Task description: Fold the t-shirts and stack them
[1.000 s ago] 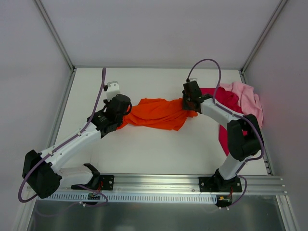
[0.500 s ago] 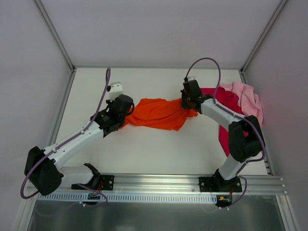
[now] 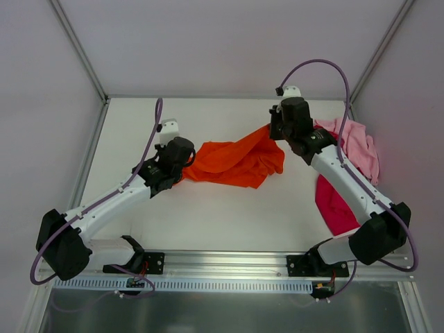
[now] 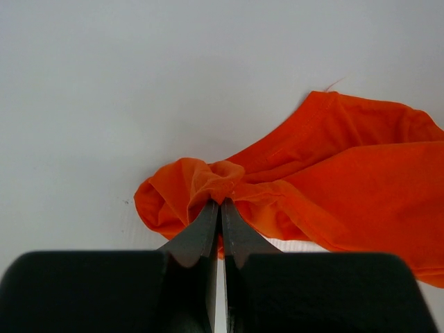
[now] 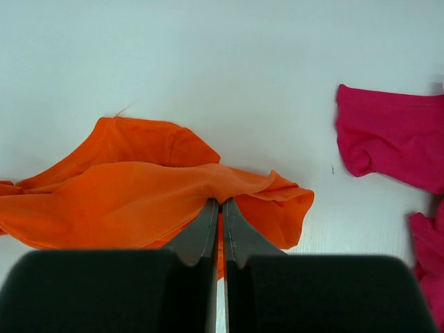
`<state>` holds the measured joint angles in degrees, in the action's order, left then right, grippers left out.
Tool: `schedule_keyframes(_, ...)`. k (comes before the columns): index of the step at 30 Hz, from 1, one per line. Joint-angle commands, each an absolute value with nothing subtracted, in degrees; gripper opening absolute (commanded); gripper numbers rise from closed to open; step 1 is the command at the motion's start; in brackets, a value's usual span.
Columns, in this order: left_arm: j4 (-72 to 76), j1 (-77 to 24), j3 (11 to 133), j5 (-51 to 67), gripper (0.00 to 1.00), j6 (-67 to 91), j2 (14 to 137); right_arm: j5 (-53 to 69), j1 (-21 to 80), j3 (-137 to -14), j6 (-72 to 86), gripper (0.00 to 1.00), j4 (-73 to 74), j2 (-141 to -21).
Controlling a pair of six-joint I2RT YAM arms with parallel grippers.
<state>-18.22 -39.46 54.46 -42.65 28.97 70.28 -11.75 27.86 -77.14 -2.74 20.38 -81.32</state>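
Orange shirt (image 3: 236, 161) is being stretched for folding: right gripper (image 5: 220, 202), just clamped, is lifting one end, left gripper (image 4: 220, 202) pinching the other.

Both arms (image 3: 111, 201) are white-shelled with black joints, purple cables (image 3: 155, 128) (one looping apiece), and matte-black pincer fingers (image 4: 198, 236).
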Motion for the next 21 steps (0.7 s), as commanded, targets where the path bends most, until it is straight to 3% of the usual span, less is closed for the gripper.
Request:
schedule_keyframes(1, -16.8, -40.3, 56.4, -44.6, 0.00, 28.8, 70.4, -12.4, 27.8, -77.4, -4.0, 0.01, 22.9, -80.3)
schedule_keyframes(8, -18.2, -40.6, 56.6, -47.3, 0.00, 29.9, 69.4, -17.5, 28.1, -75.6, -5.4, 0.01, 20.7, -76.4)
schedule_keyframes(21, -10.0, -40.7, 54.8, -57.7, 0.00, 23.6, 51.4, -34.2, 29.2, -71.3, -9.0, 0.01, 15.8, -64.9)
